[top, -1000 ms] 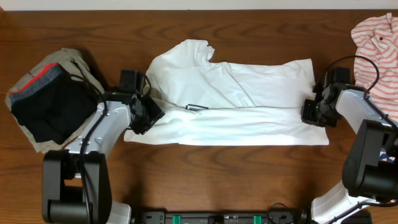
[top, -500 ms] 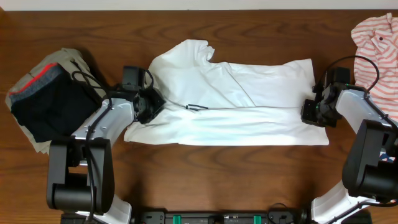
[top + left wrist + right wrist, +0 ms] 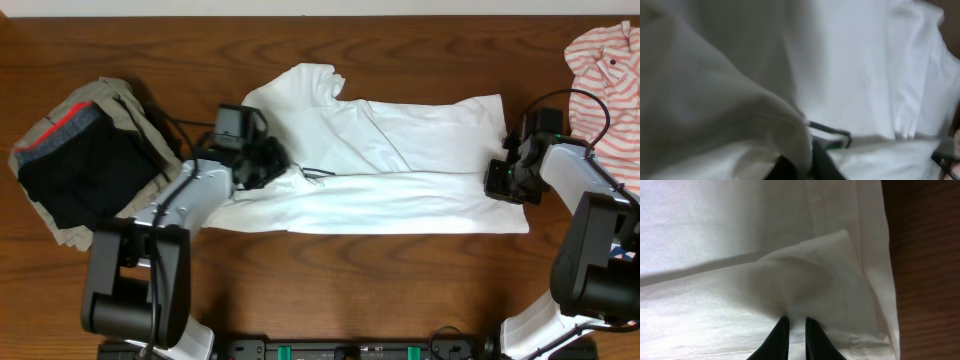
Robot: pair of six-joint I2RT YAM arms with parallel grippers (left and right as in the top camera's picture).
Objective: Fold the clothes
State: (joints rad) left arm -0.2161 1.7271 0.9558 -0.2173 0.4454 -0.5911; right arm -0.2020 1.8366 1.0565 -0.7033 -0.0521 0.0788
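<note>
A white shirt (image 3: 380, 165) lies spread across the middle of the table, folded lengthwise. My left gripper (image 3: 268, 165) is shut on the shirt's left edge and holds it lifted and drawn inward over the cloth; in the left wrist view white fabric (image 3: 730, 100) drapes over the dark fingertips (image 3: 822, 162). My right gripper (image 3: 500, 182) is shut on the shirt's right edge; in the right wrist view its black fingers (image 3: 780, 337) pinch a raised fold of white cloth (image 3: 790, 280) close to the hem.
A pile of dark and tan clothes with a red stripe (image 3: 85, 160) sits at the left. A red-and-white striped garment (image 3: 608, 85) lies at the far right corner. Brown wooden table (image 3: 330, 280) shows in front of the shirt.
My left gripper has moved right and slightly up, dragging the shirt's left edge inward over the cloth. The right gripper has stayed put.
</note>
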